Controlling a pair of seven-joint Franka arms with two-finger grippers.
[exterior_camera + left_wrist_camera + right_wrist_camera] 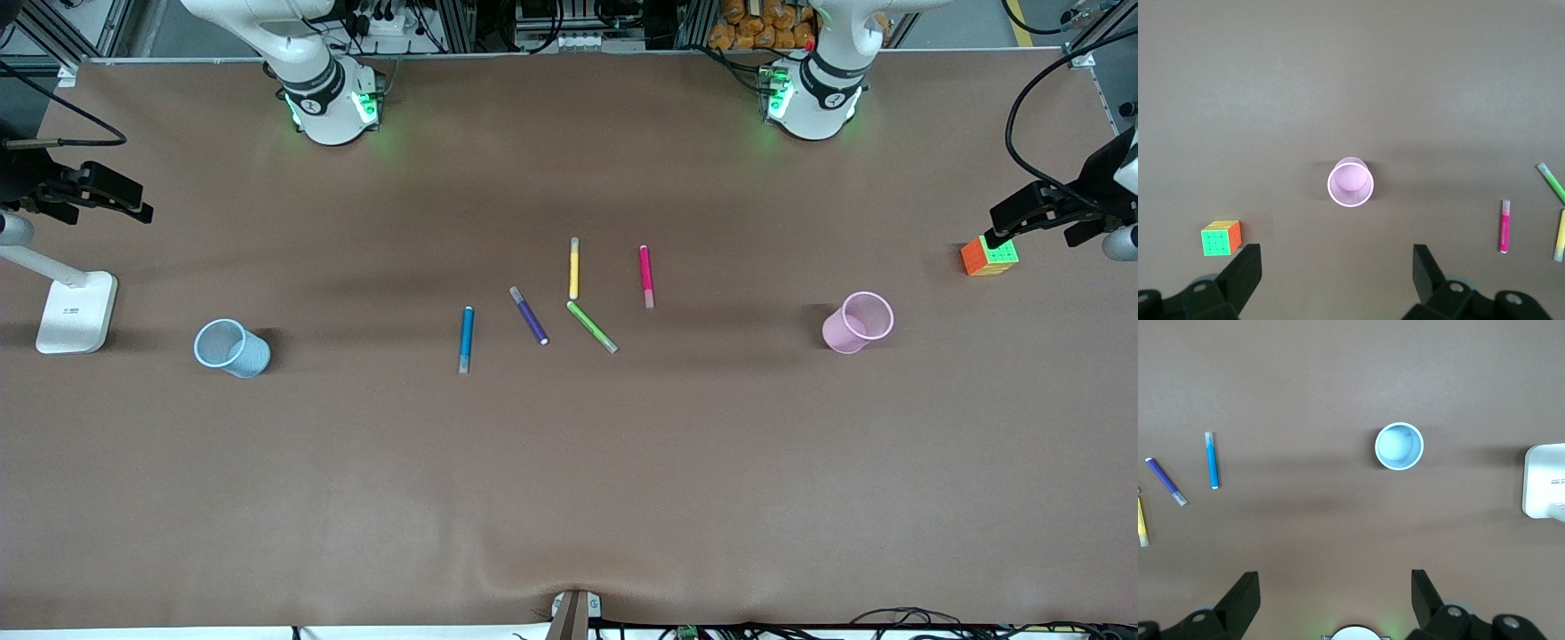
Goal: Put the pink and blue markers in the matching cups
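The pink marker (646, 276) and the blue marker (466, 339) lie flat mid-table. The pale pink cup (858, 322) stands upright toward the left arm's end, and the pale blue cup (232, 348) toward the right arm's end. My left gripper (1336, 257) is open and empty, high over the table, looking down on the pink cup (1350, 182) and the pink marker (1503, 226). My right gripper (1334, 580) is open and empty, high over the table, above the blue cup (1399, 446) and the blue marker (1211, 460). Both grippers show in the front view.
A purple marker (529, 316), a yellow marker (573, 268) and a green marker (592, 326) lie between the pink and blue ones. A colour cube (989, 256) sits beside the pink cup. A white stand (76, 311) is beside the blue cup.
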